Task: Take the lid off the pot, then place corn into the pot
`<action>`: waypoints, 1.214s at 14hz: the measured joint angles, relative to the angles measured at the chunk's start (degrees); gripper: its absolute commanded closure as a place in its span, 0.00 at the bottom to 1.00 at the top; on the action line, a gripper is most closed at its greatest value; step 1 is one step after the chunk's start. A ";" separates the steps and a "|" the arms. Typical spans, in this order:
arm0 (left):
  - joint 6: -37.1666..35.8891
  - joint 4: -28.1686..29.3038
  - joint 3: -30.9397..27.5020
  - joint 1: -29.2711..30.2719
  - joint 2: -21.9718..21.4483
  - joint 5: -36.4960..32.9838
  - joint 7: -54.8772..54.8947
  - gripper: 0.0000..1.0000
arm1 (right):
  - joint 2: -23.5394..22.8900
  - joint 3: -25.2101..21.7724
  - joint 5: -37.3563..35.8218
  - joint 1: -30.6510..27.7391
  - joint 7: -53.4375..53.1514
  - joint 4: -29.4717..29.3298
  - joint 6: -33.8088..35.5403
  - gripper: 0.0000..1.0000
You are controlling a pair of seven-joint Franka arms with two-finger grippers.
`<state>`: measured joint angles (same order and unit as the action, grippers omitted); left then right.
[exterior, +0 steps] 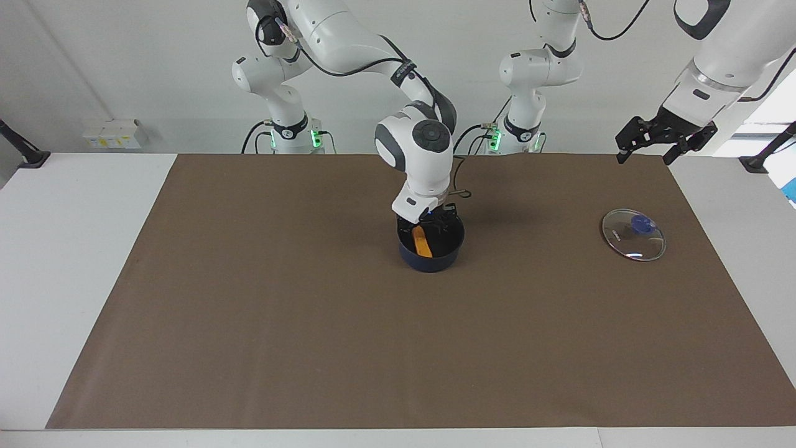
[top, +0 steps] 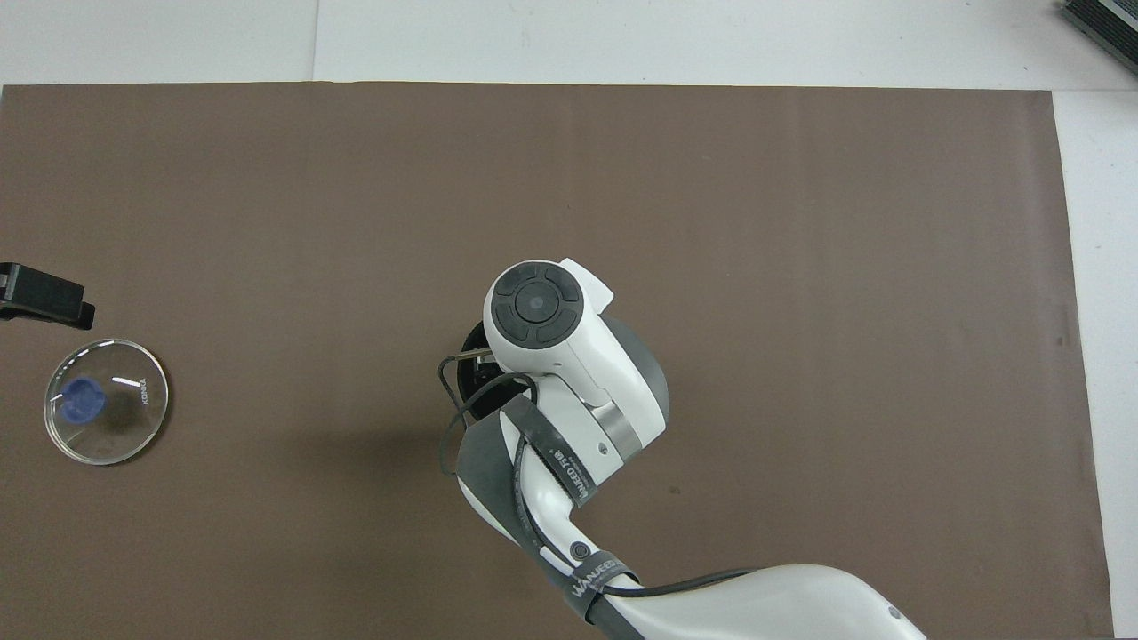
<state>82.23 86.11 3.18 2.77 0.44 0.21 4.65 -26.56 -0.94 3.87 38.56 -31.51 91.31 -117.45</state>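
The dark blue pot (exterior: 430,256) stands on the mat in the middle of the table; its handle is hidden by the right arm. The orange-yellow corn (exterior: 421,241) lies tilted inside the pot. My right gripper (exterior: 437,224) is open just above the pot's rim, with the corn free of its fingers. In the overhead view the right arm covers the pot, and only a sliver of its rim (top: 469,345) shows. The glass lid (exterior: 633,234) with its blue knob lies flat on the mat toward the left arm's end, also in the overhead view (top: 107,400). My left gripper (exterior: 647,154) waits open and empty, raised over the mat by the lid.
A brown mat (exterior: 311,323) covers most of the white table. A black cable loop (top: 444,400) hangs from the right arm beside the pot. The arm bases stand at the robots' edge of the table.
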 measured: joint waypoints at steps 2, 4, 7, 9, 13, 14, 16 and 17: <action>0.00 0.00 0.00 0.00 0.00 0.00 0.00 0.00 | 1.95 -0.73 -0.04 -1.23 0.00 -0.19 0.09 0.00; 0.00 0.00 0.00 0.00 0.00 0.00 0.00 0.00 | 5.63 -0.96 -0.12 -5.16 1.10 -0.36 2.15 0.00; 0.00 0.00 0.00 0.00 0.00 0.00 0.00 0.00 | 11.50 -1.06 -0.12 -12.54 8.03 -0.44 7.78 0.00; 0.00 0.00 0.00 0.00 0.00 0.00 0.00 0.00 | 14.66 -1.09 -0.13 -17.50 11.55 -0.38 11.61 0.00; 0.00 0.00 0.00 0.00 0.00 0.00 0.00 0.00 | 19.36 -1.13 -0.21 -25.20 16.35 -0.43 15.47 0.00; 0.00 0.00 0.00 0.00 0.00 0.00 0.00 0.00 | 20.82 -1.12 -0.30 -27.12 17.43 -0.46 16.66 0.00; 0.00 0.00 0.00 0.00 0.00 0.00 0.00 0.00 | 23.68 -1.14 -0.40 -30.39 19.61 -0.82 20.02 0.00; 0.00 0.00 0.00 0.00 0.00 0.00 0.00 0.00 | 24.84 -1.16 -0.41 -31.69 20.83 -1.28 22.07 0.00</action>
<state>82.23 86.11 3.18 2.77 0.44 0.21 4.65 -1.73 -2.10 3.46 6.86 -10.68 90.03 -95.38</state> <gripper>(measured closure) 0.000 0.000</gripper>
